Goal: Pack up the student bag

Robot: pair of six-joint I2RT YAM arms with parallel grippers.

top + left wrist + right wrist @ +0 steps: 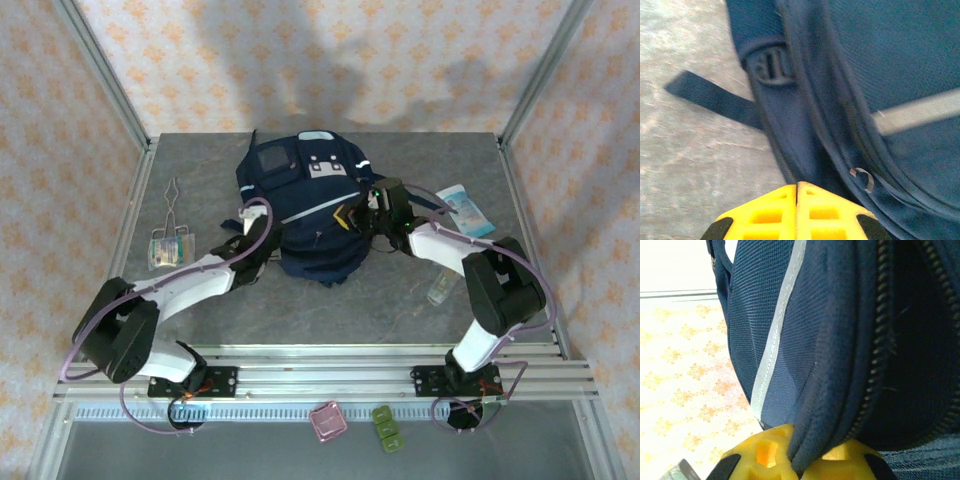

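1 navy backpack (300,215), 2 robot arms, L arm (190,283) + R arm (455,250), 2 grippers, L gripper (797,192) + R gripper (800,452), 1 metal tongs (174,203), 1 clear box (168,250), 1 blue-white pkt (466,211), 1 sm clear bottle (441,289), 1 pink square item (327,422), 1 green item (387,428)

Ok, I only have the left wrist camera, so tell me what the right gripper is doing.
Observer: The right gripper is shut on a fold of the student bag, just beside its zipper.
Operator: Now say what lies outside the bag on its left.
Observer: What look like metal tongs, with a small clear packet just below them in the top view.
Operator: Give me the right side too.
Observer: A blue-and-white packet lies beside the bag there, and a small clear container sits nearer the arm bases.
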